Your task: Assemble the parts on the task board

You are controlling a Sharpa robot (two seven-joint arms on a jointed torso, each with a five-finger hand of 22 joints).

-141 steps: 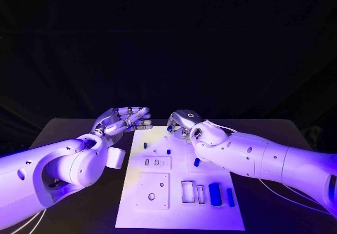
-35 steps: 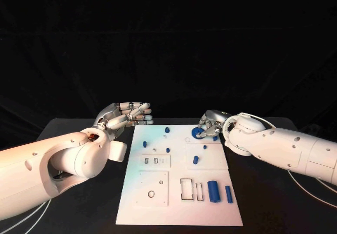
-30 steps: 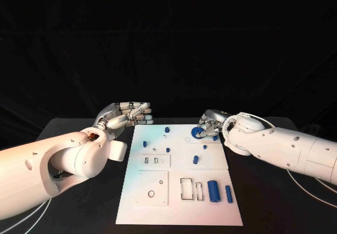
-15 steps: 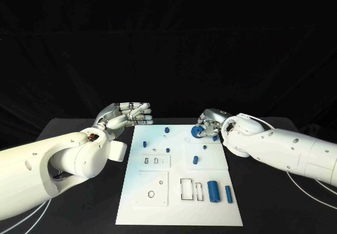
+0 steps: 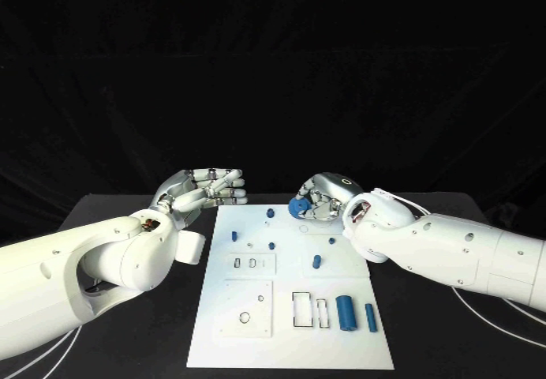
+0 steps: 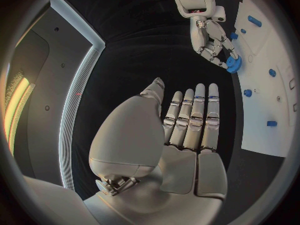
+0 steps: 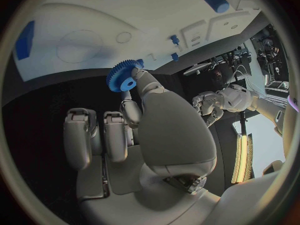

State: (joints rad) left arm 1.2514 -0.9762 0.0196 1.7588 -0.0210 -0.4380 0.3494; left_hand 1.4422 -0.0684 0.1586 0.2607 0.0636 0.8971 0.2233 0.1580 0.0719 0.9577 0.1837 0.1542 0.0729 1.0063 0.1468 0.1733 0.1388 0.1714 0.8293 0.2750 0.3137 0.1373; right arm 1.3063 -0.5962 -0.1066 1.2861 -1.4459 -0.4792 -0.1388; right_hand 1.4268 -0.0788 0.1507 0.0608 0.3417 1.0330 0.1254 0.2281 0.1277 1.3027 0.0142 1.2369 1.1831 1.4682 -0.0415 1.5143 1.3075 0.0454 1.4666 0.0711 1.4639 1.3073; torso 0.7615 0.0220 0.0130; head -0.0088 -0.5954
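The white task board (image 5: 285,347) lies in the middle of the black table. My right hand (image 5: 324,197) hovers over the board's far right part and pinches a blue gear (image 5: 298,207) between thumb and a finger; the right wrist view shows the gear (image 7: 123,77) at the fingertips, above a round outline (image 7: 78,45) on the board. My left hand (image 5: 205,189) hangs beside the board's far left corner, holding nothing, with its fingers (image 6: 190,120) straight and side by side. Small blue pegs (image 5: 233,234) stand on the far half, and two blue cylinders (image 5: 345,312) lie near the front right.
Raised white plates with slots and holes (image 5: 252,262) cover the board's left and middle. A long blue peg (image 5: 316,260) lies near the board's centre. White cables (image 5: 478,308) trail on the table under my right arm. Black table flanks the board on both sides.
My right hand has carried the blue gear leftward and up, still over the board. The left hand has stayed put.
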